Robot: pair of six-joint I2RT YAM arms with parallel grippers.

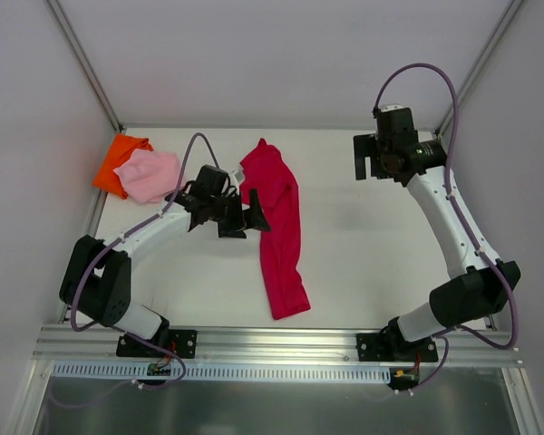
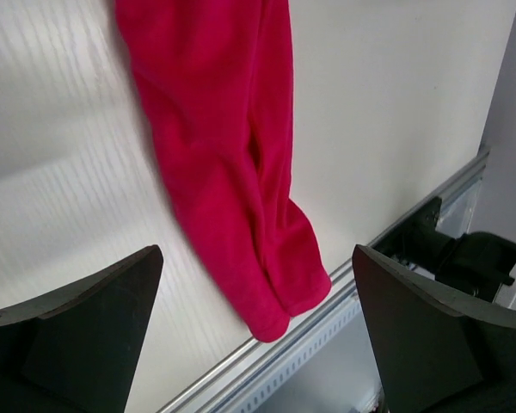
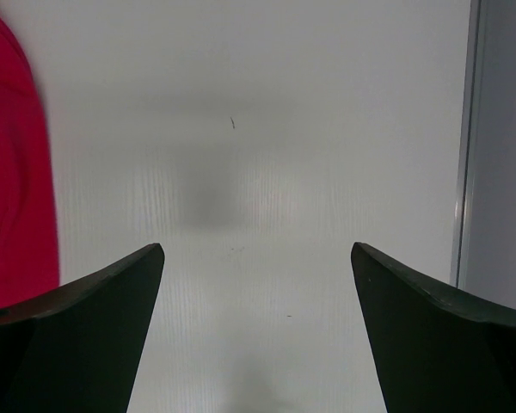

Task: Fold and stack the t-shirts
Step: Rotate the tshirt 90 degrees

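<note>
**Both grippers open; crimson shirt stretched long across mid-table**

From above, your left gripper (image 1: 246,219) sits at the left edge of the crimson t-shirt (image 1: 277,227), between it and the two small bundles in the far-left corner. Its jaws are spread wide and hold nothing; you cannot tell from this view whether a finger touches the cloth. The light pink t-shirt (image 1: 150,174) lies partly over the orange t-shirt (image 1: 116,161), which is pushed up against the left wall. A purple cable (image 1: 192,145) arcs over the left arm close to the pink bundle.

Your right gripper (image 1: 370,169) hangs far right, well apart from all three shirts, and is also open with nothing in it.

The left wrist view gives you what the top camera does not: the near end of the crimson t-shirt (image 2: 232,172) is a rounded, doubled-over roll with a deep lengthwise crease. It stops just short of the ribbed aluminium rail (image 2: 322,331). The black mount (image 2: 451,249) of the other arm shows beyond. The left gripper's (image 2: 258,254) dark fingers (image 2: 86,327) frame that cloth from above.

The right wrist view shows only a sliver of crimson t-shirt (image 3: 13,172) at its left border. The rest is bare, finely ribbed white table (image 3: 267,155) and the table's metal edge strip and the grey side wall (image 3: 477,146). The right gripper's (image 3: 258,249) fingers (image 3: 430,327) stand wide apart.

The cloth looks soft and matte, and the crimson piece is narrow, long and slightly bowed.
</note>
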